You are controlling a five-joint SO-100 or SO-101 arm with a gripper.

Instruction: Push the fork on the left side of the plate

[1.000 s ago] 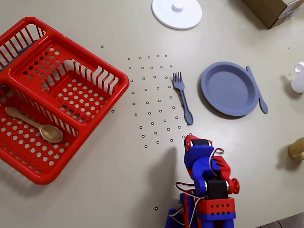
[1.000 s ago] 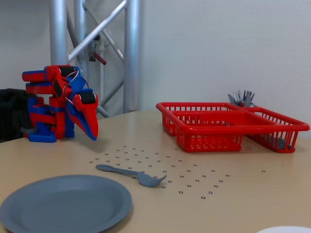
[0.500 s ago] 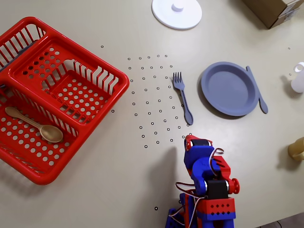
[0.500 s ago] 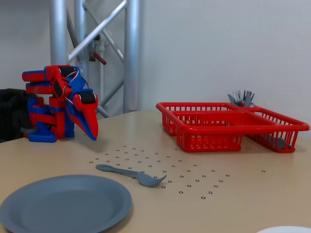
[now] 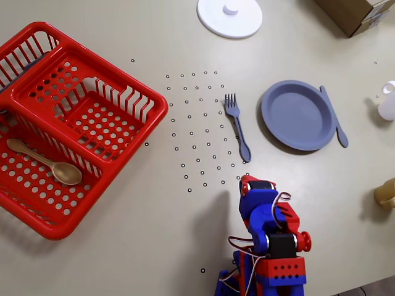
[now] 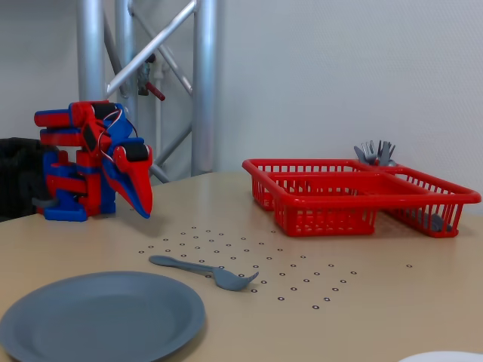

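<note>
The slate-blue fork (image 5: 237, 126) lies flat on the table just left of the round slate-blue plate (image 5: 298, 115) in the overhead view, tines pointing away from the arm, a small gap between them. In the fixed view the fork (image 6: 202, 269) lies to the right of the plate (image 6: 98, 313). My gripper (image 5: 246, 181) is shut and empty, with the arm folded back. It points down and hovers just above the table, a short way behind the fork's handle end. In the fixed view the gripper (image 6: 144, 212) stands clear of the fork.
A slate-blue knife (image 5: 334, 117) lies against the plate's right side. A red basket (image 5: 126, 132) at left holds a tan spoon (image 5: 46, 162); grey cutlery (image 6: 375, 153) stands in its far end. A white knobbed disc (image 5: 229, 16), a cardboard box (image 5: 358, 12), a white bottle (image 5: 387, 102) and a tan object (image 5: 386, 194) line the edges.
</note>
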